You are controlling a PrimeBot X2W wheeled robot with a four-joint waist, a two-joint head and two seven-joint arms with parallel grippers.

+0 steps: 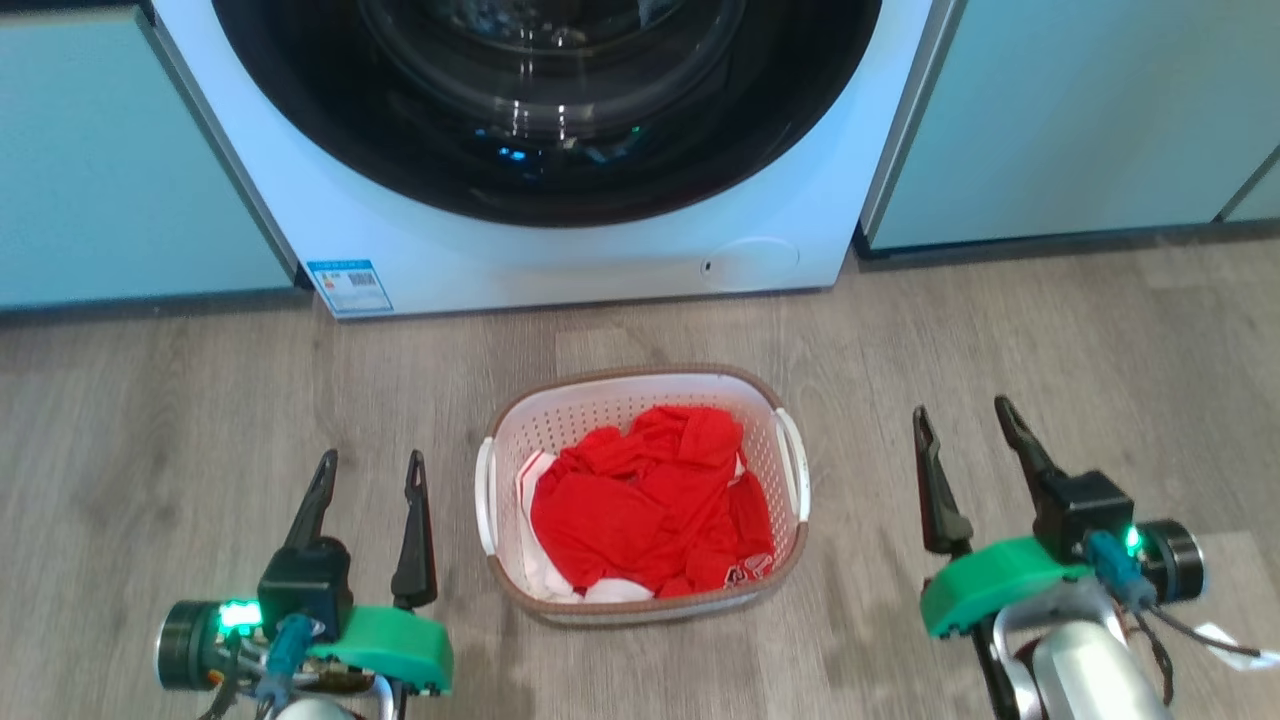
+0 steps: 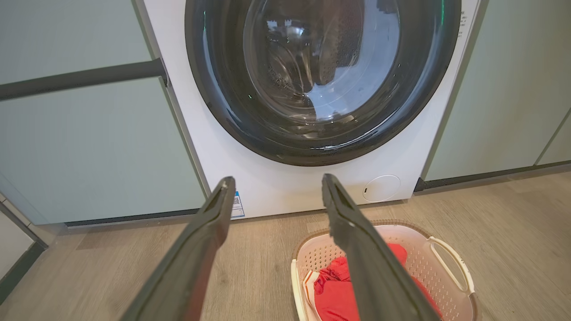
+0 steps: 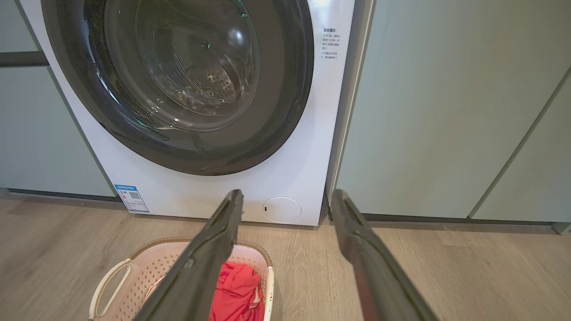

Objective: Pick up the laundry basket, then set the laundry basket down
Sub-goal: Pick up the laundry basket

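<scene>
Basket on the floor, both grippers beside it with fingers spread and nothing held.
Head view: laundry basket sits lower centre on the wood floor, just below the white washer, with red clothes piled inside. Left gripper is at lower left, near the basket's left handle but not touching it. Right gripper is at lower right, further off from the right handle. In each wrist view the fingers frame the washer front, with the basket at the bottom edge.
</scene>
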